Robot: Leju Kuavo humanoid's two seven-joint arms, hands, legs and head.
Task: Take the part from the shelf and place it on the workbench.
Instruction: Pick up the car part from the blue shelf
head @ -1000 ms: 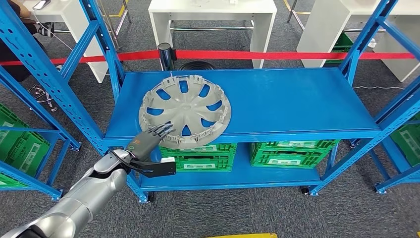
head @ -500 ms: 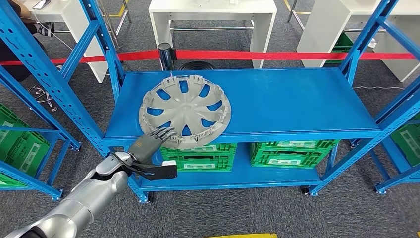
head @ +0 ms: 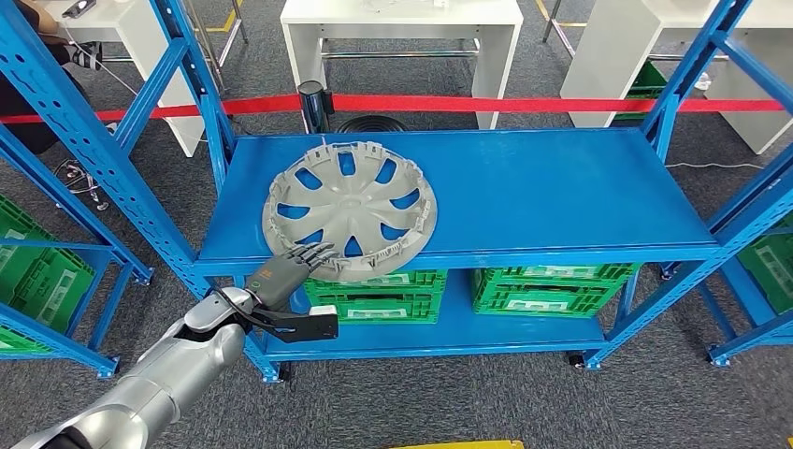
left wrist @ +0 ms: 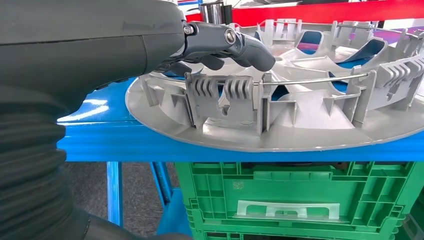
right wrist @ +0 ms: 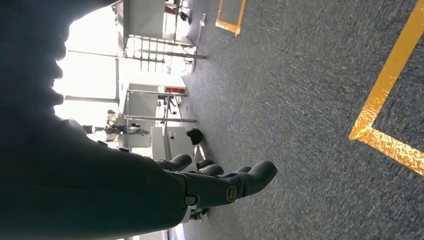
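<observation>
Silver arm segments are seen rising from the lower left of the head view, ending in the left hand point(head: 281, 271), whose dark fingers point(head: 311, 253) are spread and stretched forward. The fingertips are laid over the near rim of the part, a grey wheel cover point(head: 353, 209), at its lower-left edge. In the left wrist view the fingers point(left wrist: 235, 44) are seen reaching over the cover's raised clip ring, with the thumb kept below; whether the rim is actually touched cannot be told, and nothing is seen to be clasped.

Beyond and to the right of the fingers, the wheel cover point(left wrist: 300, 110) is found lying flat, inner side up, on the top level of the blue shelf point(head: 561, 201). Its near edge overhangs the shelf's front lip slightly, just beside the fingertips. Directly beneath the fingers, on the lower shelf level, a green crate point(head: 383, 295) is stored, and a second green crate point(head: 552, 285) is set well to their right. The first crate point(left wrist: 300, 200) is seen close below the cover in the left wrist view.

Far beyond the fingers, a red barrier tape point(head: 524, 104) is stretched across the floor area, with white tables behind it.

The right hand point(right wrist: 215, 185) is seen in the right wrist view hanging over grey carpet point(right wrist: 300, 100) marked with a yellow line point(right wrist: 385, 100); its fingers point(right wrist: 257, 175) are held loosely apart and extended, and nothing is held in them.
</observation>
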